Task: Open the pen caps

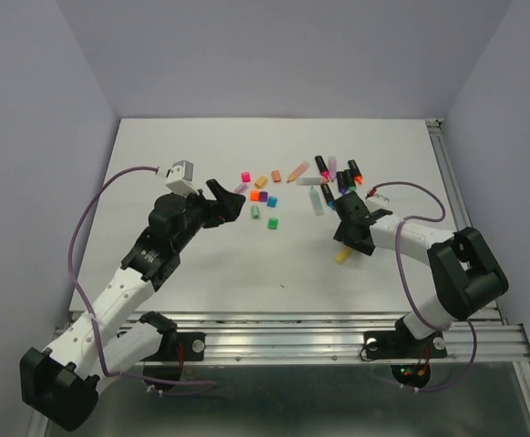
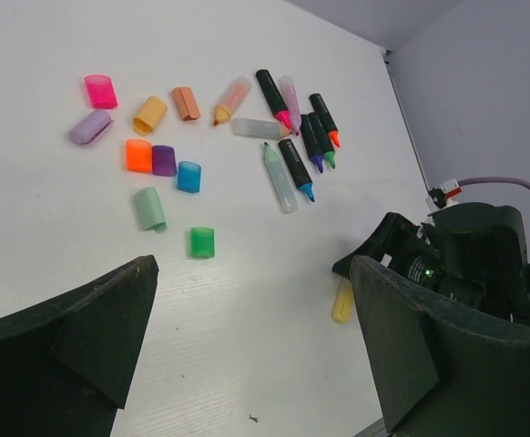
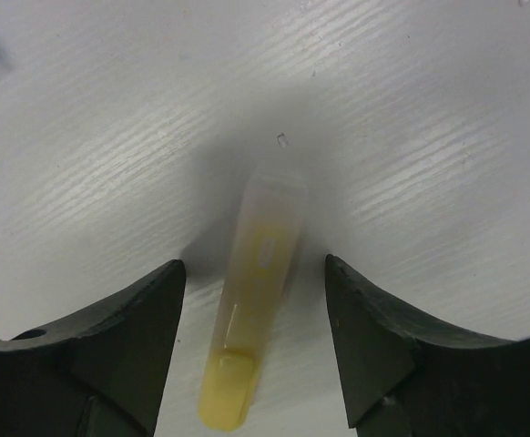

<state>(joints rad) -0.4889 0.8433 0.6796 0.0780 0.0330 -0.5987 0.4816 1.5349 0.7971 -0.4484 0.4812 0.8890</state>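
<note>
Pen (image 3: 251, 300), pale yellow, flat on table (image 3: 110, 109) between right tool's (image 3: 253, 261) parted fingers (image 3: 110, 346)

Two white arms (image 1: 124, 289) with black joints (image 1: 172, 218) trail lilac cables (image 1: 90, 208); red wires show at their bases.
</note>
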